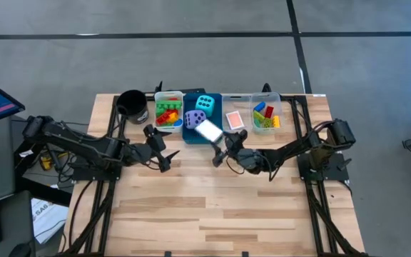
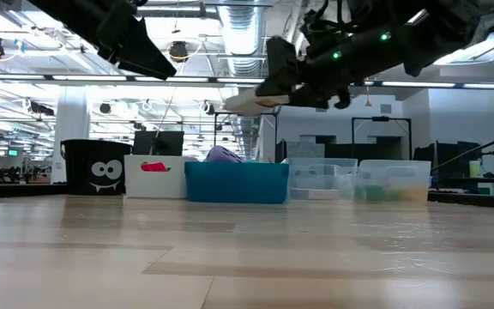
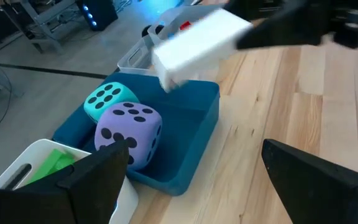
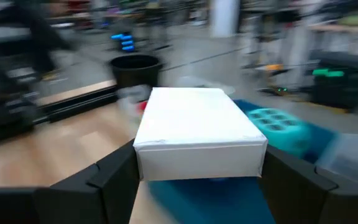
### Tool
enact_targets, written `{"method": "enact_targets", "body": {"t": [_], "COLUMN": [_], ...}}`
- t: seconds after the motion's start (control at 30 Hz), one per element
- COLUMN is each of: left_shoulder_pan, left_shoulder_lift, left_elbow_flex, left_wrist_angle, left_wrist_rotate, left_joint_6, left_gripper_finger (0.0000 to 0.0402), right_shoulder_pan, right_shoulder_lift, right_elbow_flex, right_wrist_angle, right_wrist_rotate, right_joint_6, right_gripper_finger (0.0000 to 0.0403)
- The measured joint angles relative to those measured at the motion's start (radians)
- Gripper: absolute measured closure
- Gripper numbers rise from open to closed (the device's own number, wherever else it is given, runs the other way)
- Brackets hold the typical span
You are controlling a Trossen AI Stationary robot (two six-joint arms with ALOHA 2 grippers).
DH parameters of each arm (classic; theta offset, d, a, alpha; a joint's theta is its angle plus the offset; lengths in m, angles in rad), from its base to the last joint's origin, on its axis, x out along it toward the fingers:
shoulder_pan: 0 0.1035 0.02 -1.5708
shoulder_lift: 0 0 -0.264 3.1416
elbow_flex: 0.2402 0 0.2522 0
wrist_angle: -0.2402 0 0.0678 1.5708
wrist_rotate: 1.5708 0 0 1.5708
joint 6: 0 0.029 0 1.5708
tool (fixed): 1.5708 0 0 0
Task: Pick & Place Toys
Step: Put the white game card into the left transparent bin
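The right gripper (image 1: 216,146) clenched a white card box (image 1: 208,130), held in the air above the near edge of the blue bin (image 1: 191,135). The left gripper (image 1: 160,148) hung beside it, jaws released and empty.

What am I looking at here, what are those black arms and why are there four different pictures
It is a two-armed robot at a wooden table, filmed by four cameras at once: one overhead, one at table height, and one on each wrist. Along the far edge stand a black cup, a white bin of bricks, a blue bin holding a purple die and a cyan die, and two clear bins. The right gripper holds a white box above the blue bin. The left gripper waits nearby, open and empty.
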State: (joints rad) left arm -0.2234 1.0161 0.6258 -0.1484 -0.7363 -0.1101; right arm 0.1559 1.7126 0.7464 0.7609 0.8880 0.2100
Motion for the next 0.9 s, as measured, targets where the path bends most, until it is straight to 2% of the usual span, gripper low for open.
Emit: {"method": "enact_targets", "body": {"t": [0.17,0.4,0.63,0.9], "left_shoulder_pan": [0.000,0.000,0.000,0.000], "left_shoulder_lift": [0.000,0.000,0.000,0.000], "left_elbow_flex": [0.000,0.000,0.000,0.000], "left_wrist_angle": [0.000,0.000,0.032,0.071], "left_wrist_rotate": [0.000,0.000,-0.002,-0.006], "left_joint_6": [0.000,0.000,0.014,0.060], "left_gripper_finger": [0.0042,0.0042,0.0042,0.0042], "right_shoulder_pan": [-0.002,-0.014,-0.082,-0.185], "right_shoulder_lift": [0.000,0.000,-0.001,-0.001], "right_elbow_flex": [0.000,0.000,0.001,0.000], "right_wrist_angle": [0.000,0.000,-0.032,-0.206], "right_wrist_rotate": [0.254,0.509,0.539,0.466], "right_joint_6": [-0.023,-0.027,-0.009,0.257], "right_gripper_finger": [0.0127,0.0127,0.0127,0.0127]}}
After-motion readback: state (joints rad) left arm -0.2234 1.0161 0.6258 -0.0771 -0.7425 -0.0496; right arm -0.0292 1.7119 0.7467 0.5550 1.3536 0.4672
